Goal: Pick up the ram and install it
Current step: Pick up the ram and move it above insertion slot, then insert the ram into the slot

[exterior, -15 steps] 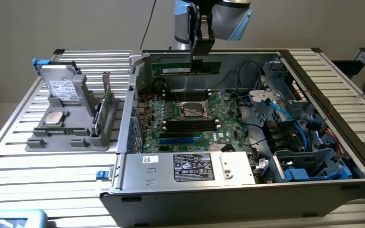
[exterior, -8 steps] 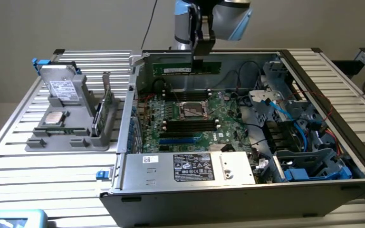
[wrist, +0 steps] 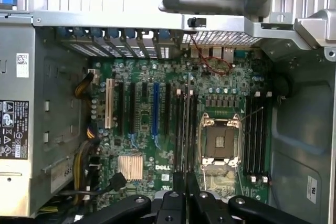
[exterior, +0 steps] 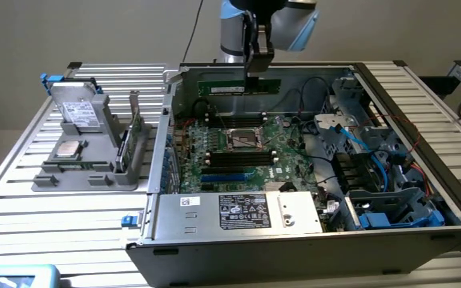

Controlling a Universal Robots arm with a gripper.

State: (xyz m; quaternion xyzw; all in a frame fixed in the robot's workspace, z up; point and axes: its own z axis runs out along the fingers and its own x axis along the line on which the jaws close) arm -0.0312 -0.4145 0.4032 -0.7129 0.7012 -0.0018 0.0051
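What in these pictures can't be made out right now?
- Exterior view: the ram's middle, hidden behind the gripper.
- Exterior view: whether the memory slots' latches are open, too small.
- Wrist view: the power supply label, cut off by the frame edge.

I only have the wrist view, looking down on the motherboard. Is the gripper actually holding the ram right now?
Observer: Yes, in the exterior view the gripper is shut on the top edge of the ram, a long green stick held level.
Operator: Is it in a slot?
Observer: No, it hangs above the motherboard, in no slot.
Operator: What is on the holder outside the case?
Observer: On the exterior view's left, the gray holder carries a silver processor chip.
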